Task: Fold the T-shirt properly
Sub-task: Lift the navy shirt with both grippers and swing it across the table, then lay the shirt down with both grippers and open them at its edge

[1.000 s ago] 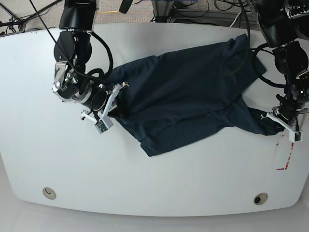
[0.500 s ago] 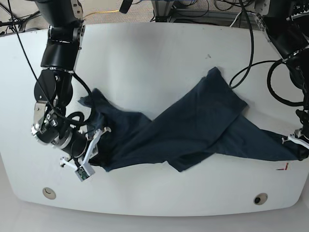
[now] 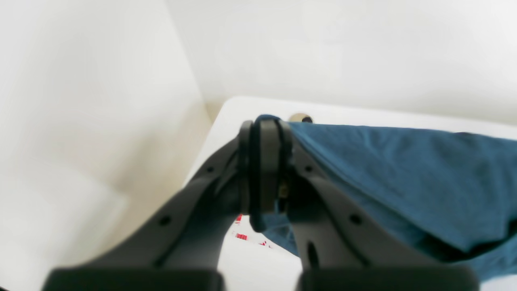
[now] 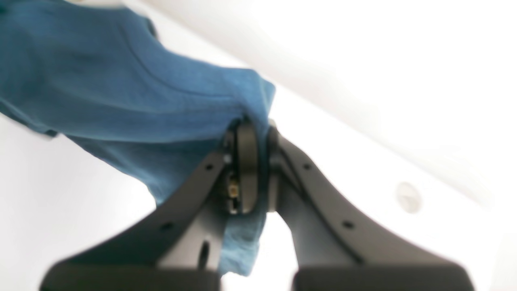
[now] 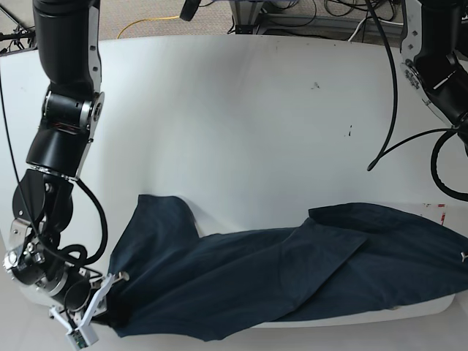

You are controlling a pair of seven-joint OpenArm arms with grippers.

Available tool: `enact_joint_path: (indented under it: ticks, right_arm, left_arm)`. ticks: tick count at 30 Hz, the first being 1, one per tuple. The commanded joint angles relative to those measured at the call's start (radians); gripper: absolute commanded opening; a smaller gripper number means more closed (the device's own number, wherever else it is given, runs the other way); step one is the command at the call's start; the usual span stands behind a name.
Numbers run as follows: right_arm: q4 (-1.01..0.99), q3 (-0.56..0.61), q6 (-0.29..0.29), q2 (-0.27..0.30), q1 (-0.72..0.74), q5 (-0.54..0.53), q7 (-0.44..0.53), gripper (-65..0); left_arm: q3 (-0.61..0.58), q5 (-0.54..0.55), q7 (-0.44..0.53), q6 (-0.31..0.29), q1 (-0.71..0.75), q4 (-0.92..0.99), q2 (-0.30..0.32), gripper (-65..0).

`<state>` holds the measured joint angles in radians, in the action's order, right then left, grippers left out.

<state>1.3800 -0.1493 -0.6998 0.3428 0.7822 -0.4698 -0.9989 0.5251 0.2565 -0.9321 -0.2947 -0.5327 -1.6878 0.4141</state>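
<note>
Both end effectors [image 3: 264,169] [image 4: 250,169] clamped on the T-shirt [image 5: 292,270], left one cropped out of base view

the t-shirt [image 5: 292,270] is soft matt cloth, dark navy, with a fine knit grain and loose creases. under it the table [image 5: 234,110] is smooth white with a faint sheen. the right gripper [image 4: 252,161] and left gripper [image 3: 264,169], each at an edge of the t-shirt, look like matt grey plastic with darker, rubbery-looking pads.
</note>
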Motion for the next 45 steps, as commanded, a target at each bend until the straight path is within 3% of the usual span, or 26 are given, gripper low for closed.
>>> enact_joint_path:
  ticks: [1,7,14,18,21,24,27,31,35,41,45]
  right_arm:
    - [-0.038,-0.006,0.002,0.029,0.119,-0.01,0.028,-65.0]
    - [-0.1,-0.006,0.002,0.062,0.236,-0.013,0.028,-65.0]
    - [-0.098,-0.011,0.002,0.098,0.245,-0.019,0.015,-65.0]
    - [-0.04,-0.042,0.002,0.106,0.139,-0.019,0.018,-65.0]
    - [0.046,-0.097,0.002,0.101,0.024,-0.02,0.016,-65.0]
    - [0.1,-0.141,0.002,0.095,-0.089,-0.02,0.018,-65.0]
    - [0.128,-0.181,0.002,0.062,-0.188,-0.02,0.018,-65.0]
    - [0.161,-0.232,0.002,0.051,-0.326,-0.02,0.031,-65.0]
    - [0.192,-0.24,0.002,0.034,-0.458,-0.019,0.05,-65.0]
    - [0.22,-0.287,0.002,-0.004,-0.608,-0.019,0.05,-65.0]
    - [0.24,-0.322,0.002,-0.012,-0.715,-0.017,0.05,-65.0]
  left_arm:
    - [0.0,0.014,0.038,0.001,-0.062,-0.011,0.042,-65.0]
    - [-0.006,0.02,0.038,0.001,-0.126,-0.018,0.044,-65.0]
    - [-0.016,0.022,0.037,-0.004,-0.14,-0.018,0.036,-65.0]
    - [-0.053,0.023,0.037,-0.004,-0.126,-0.024,0.035,-65.0]
    - [-0.056,0.023,0.037,-0.004,-0.04,-0.061,0.032,-65.0]
    - [-0.058,0.023,0.037,-0.004,0.035,-0.11,-0.01,-65.0]
    - [-0.055,0.022,0.037,-0.004,0.141,-0.156,-0.028,-65.0]
    - [-0.023,0.022,0.037,-0.004,0.293,-0.217,-0.034,-65.0]
    - [0.033,0.019,0.035,-0.004,0.426,-0.271,-0.087,-65.0]
    - [0.082,0.023,0.035,-0.004,0.586,-0.283,-0.096,-65.0]
    - [0.126,0.023,0.038,-0.005,0.695,-0.292,-0.14,-65.0]
